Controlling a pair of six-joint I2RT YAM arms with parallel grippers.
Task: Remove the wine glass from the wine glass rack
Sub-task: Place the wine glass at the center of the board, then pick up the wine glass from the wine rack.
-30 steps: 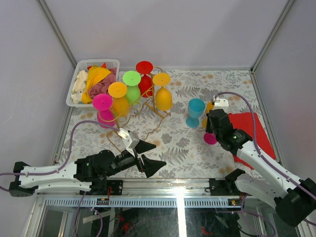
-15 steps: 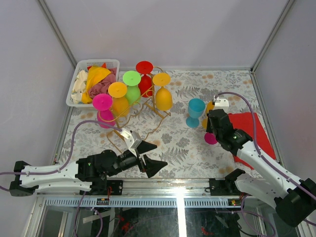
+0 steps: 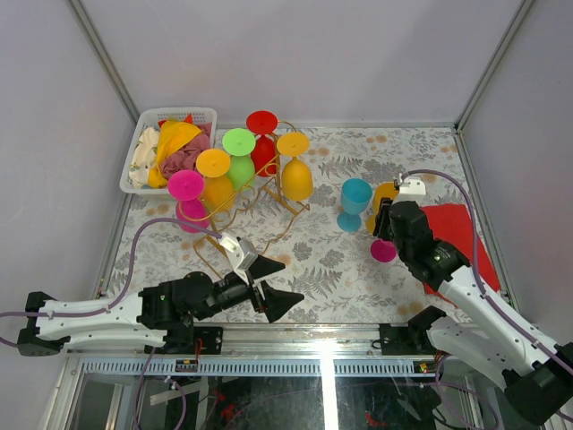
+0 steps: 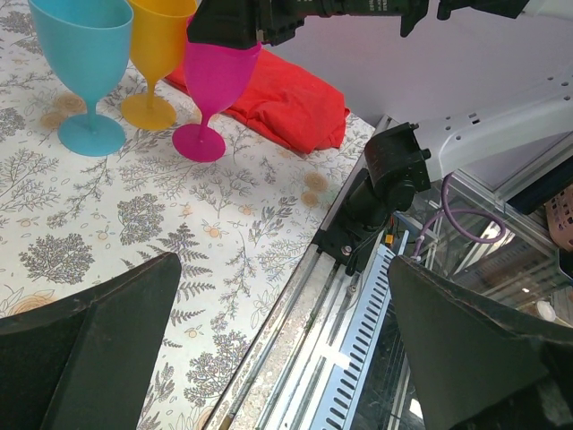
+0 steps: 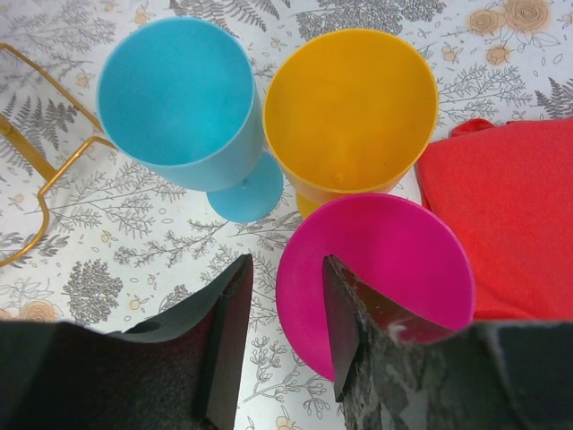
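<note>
One change stands out to us: the right gripper (image 5: 285, 296) loosens. A second ago its jaws pinch the wall of the magenta wine glass (image 5: 385, 269). Now they stand parted, one finger outside the bowl and one inside. A strip of patterned table (image 3: 331, 260) shows between the outer finger and the rim. We read that as a release, though from the wrist view we cannot tell whether the inner finger still brushes the wall. In the top view the arm also sits slightly higher and further right in the frame than before, while the foot of the glass keeps its spot.

That glass stands upright on its foot, right of centre in the top view. It is just beside the orange glass (image 3: 385, 193) and near the blue glass (image 3: 355, 199), with the red cloth (image 3: 457, 228) on its right. It is well apart from the wine glass rack (image 3: 288, 206) at upper left of centre, where five hanging glasses (image 3: 239, 143) remain foot-up.

For the task, we judge this glass as good as done: off the rack, set down and let go. What remains for this arm is to lift clear without the inner finger tipping the bowl into its close neighbours.

At lower left of centre the left gripper (image 3: 288, 279) hovers spread wide and empty, as it was a second ago.
</note>
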